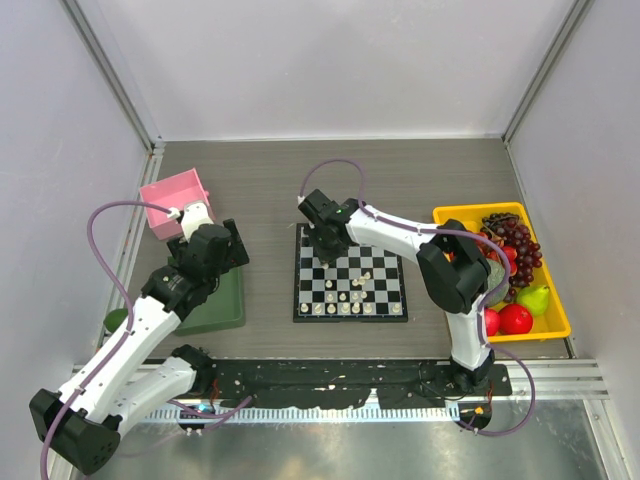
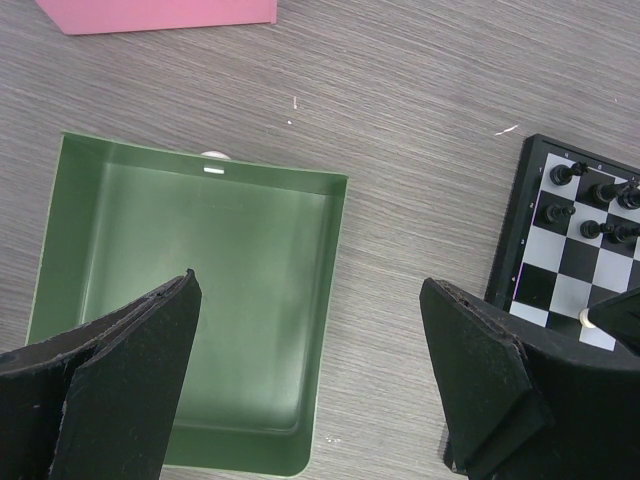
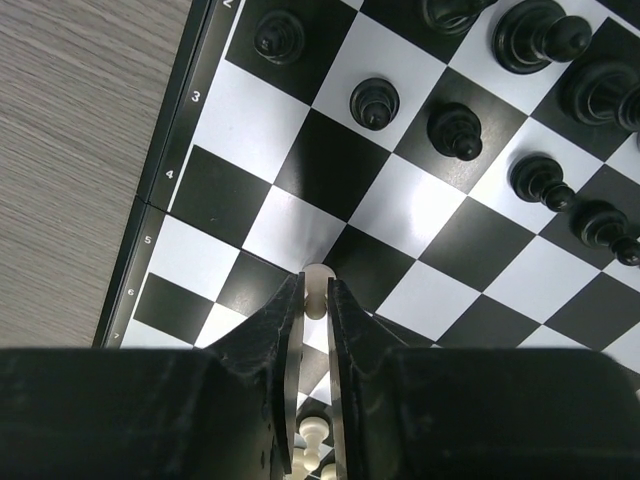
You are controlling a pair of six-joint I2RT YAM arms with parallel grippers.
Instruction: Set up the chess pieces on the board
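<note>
Pinching a white pawn (image 3: 318,287) over the board (image 3: 330,165), the right gripper (image 3: 315,300) is almost closed on its head; a thin hold could let it tip onto nearby black pieces (image 3: 455,130). Left gripper (image 2: 310,300): wide open, empty

**Colour/pattern rundown**

Board (image 1: 388,272): black-and-white checker, thin black border, small white numerals along the edge.
Chess pieces (image 3: 372,102): one set glossy black, the other cream-white. The cream piece (image 3: 319,272) at the right gripper (image 3: 316,288) reads off-white.
Right gripper and left gripper (image 2: 308,285): matte black fingers.
Arms (image 1: 390,228): white shells, black joints. Cables (image 1: 330,165): purple.
Tray (image 2: 200,300): plain dark green.
Box (image 1: 175,200): pink.
Fruit bin (image 1: 455,214): yellow. In it are dark purple grapes (image 1: 512,240), red apples (image 1: 516,319) and a green pear (image 1: 535,298).
Table (image 1: 260,180): grey-brown wood grain.
Walls (image 1: 330,60): pale grey.
</note>
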